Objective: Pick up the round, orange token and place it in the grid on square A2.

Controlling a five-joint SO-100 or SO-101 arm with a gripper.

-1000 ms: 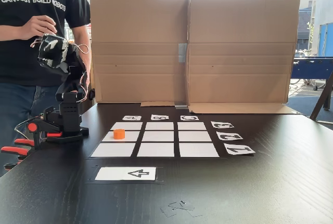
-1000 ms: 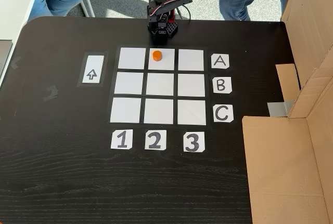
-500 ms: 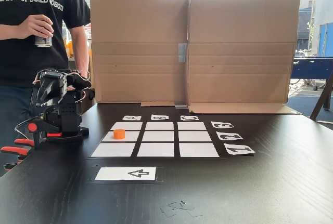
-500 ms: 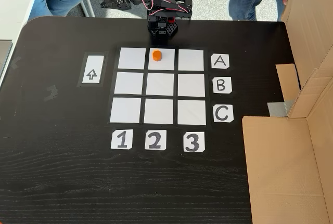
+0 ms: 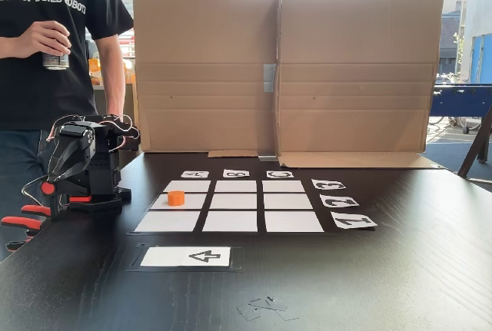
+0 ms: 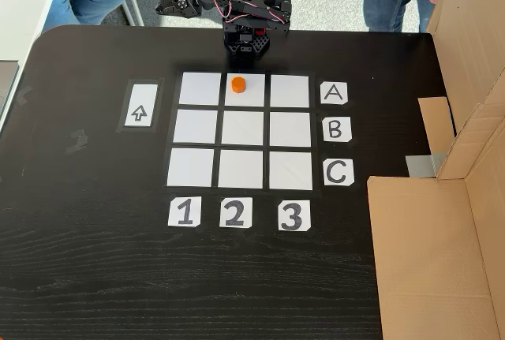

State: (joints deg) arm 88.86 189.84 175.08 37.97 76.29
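Observation:
The orange token (image 6: 237,84) stands upright on square A2 (image 6: 251,97), the middle rectangle of the grid's (image 6: 241,169) row beside card A. In the low fixed view the token (image 5: 176,197) sits in the left column's middle square of the grid (image 5: 230,221). My arm (image 5: 77,158) is folded down over its base at the table's edge, behind that square. The gripper (image 6: 163,7) points away from the grid past the table's edge, well clear of the token. It looks shut, with nothing in it.
A white arrow card (image 6: 140,113) lies beside column 1. Cards A, B, C (image 6: 334,128) and 1, 2, 3 (image 6: 234,213) edge the grid. A cardboard wall (image 5: 284,70) stands at the far side. A person (image 5: 46,39) holding a can stands behind the arm. Red clamps (image 5: 27,216) grip the table.
The arm has dropped from a raised pose and folded down over its base. The token has stayed on its square. The person's hand now holds a can clear of the arm.

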